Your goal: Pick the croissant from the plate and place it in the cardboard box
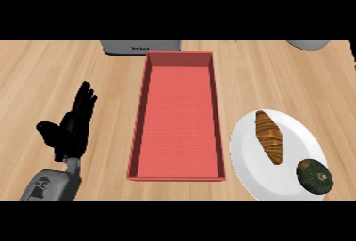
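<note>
A golden-brown croissant [270,137] lies lengthwise on a white plate [246,155] at the right of the wooden counter. Left of the plate stands a long red open box [178,117], nothing inside it. My left hand [71,127] rests at the view's left, open with straight fingers pointing away from me and the thumb out to the left, well apart from the box. My right hand shows only as a black sliver at the view's far right edge.
A dark green round fruit [314,175], like an avocado, sits on the plate's near right part. A grey appliance [141,47] stands behind the box at the far edge. A grey rounded object [309,44] peeks in at the far right.
</note>
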